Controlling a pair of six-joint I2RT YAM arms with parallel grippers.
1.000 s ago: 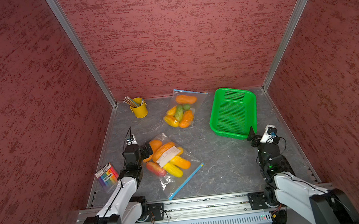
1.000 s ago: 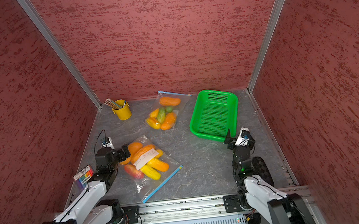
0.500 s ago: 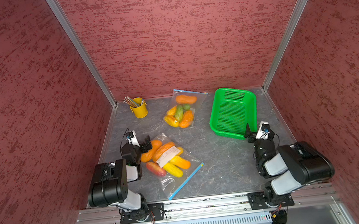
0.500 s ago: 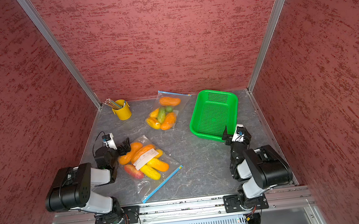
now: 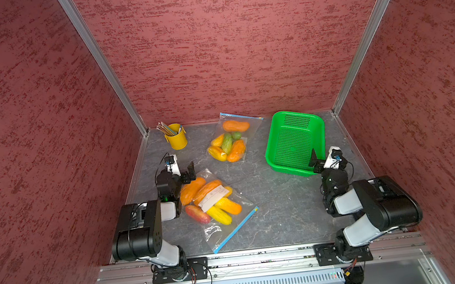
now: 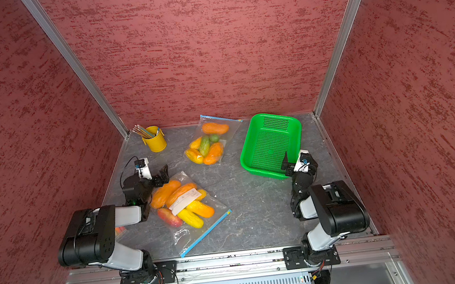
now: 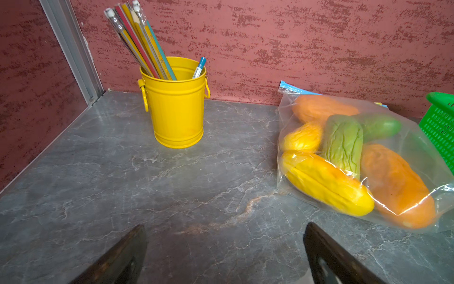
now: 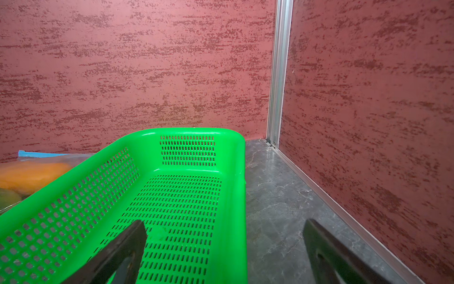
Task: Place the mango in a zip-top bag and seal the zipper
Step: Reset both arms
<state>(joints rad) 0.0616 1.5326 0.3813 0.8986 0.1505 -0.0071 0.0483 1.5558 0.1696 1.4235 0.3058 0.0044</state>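
Both elbows are forward over the surface's near edge now, and that costs us some view: the left arm (image 5: 143, 228), elbow raised, covers the left edge of the surface (image 5: 280, 209), with only a coloured sliver (image 6: 120, 230) peeping out beneath it in a top view, too little to name. The mangoes (image 5: 193, 188) lie inside the near zip-top bag (image 5: 216, 233), just in front of that arm, a white label (image 5: 214, 198) across them. Its blue zipper strip (image 5: 237, 228) faces the near edge, but whether it is pressed closed I cannot tell. By that bag's far corner the left jaws stand wide apart and empty; the wrist view cuts them off at the tips and looks past to the yellow cup (image 7: 177, 105) and the far bag (image 7: 417, 137). Wide and empty too, the right jaws have one tip over the green basket (image 8: 172, 209) and one over bare surface. A second ago both elbows were back behind the near edge, and a coloured pack showed plainly at the left; bags, cup and basket have not shifted
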